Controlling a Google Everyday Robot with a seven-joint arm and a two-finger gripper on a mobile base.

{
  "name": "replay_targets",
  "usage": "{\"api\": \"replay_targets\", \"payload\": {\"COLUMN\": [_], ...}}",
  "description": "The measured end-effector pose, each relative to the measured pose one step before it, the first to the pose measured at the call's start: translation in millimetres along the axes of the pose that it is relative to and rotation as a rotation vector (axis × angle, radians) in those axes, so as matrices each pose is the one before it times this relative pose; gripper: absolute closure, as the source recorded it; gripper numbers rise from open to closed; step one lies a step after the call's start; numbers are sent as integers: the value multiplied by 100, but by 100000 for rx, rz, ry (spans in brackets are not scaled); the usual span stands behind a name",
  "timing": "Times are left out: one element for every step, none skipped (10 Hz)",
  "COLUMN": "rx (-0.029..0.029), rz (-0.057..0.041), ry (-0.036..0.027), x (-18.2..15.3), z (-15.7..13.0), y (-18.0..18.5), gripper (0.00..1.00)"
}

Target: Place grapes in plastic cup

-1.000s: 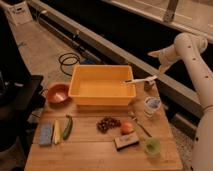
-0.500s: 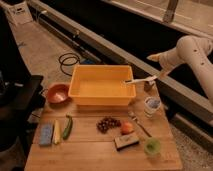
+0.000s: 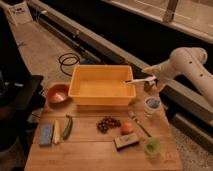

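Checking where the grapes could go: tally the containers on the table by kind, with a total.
Cups: 2, the light-green plastic cup and the clear bluish cup
Bowls: 1, the orange-red bowl
Bins: 1, the yellow bin
Total: 4
The tool hovers open to the right of the bin.

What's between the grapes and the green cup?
Camera view: the orange fruit and a dark block. The gripper hovers to the right of the bin.
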Motion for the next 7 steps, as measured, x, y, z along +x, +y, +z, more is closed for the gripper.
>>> {"api": "replay_targets", "payload": {"rx": [4,-31,30,-642,-1468,-1363,-1181], "rz": [-92,164,108,-791,-3723,-4329,-5062], "ry": [179,48,-5,-310,-259,1,194], "x": [58,61,67,20,-552,-1066,-1348], "z": [-53,-42,-35,67,256,193,-19], "y": [-2,128,-35,-208,-554,-670,-408], "gripper": [20,20,20,20,20,20,20]}}
